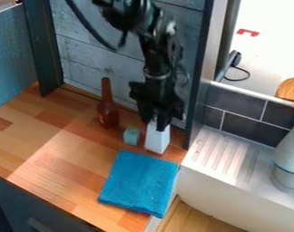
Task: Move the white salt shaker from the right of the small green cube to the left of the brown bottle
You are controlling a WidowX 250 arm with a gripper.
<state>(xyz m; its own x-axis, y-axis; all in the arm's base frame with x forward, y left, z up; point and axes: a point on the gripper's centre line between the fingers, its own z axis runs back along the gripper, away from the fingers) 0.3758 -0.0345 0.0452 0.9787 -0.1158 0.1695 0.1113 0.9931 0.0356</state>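
Observation:
The black gripper (154, 122) hangs down over the top end of an upright white block (157, 139) near the back right of the wooden counter, overlapping it from this angle. Whether it grips the block cannot be made out. Just left of the block stands a small pale teal cube (131, 136). A brown bottle (107, 111) is upright farther left, close to the back wall. In front of the block lies a folded blue cloth (139, 182), reaching toward the counter's right edge.
The wooden counter (58, 156) ends at a dark post on its right. Beyond that edge is a white ribbed sink ledge (225, 156) carrying a pale grey vase-like object (289, 158). A panelled wall (83, 59) rises behind the bottle, with dark tiles (240, 131) at the right.

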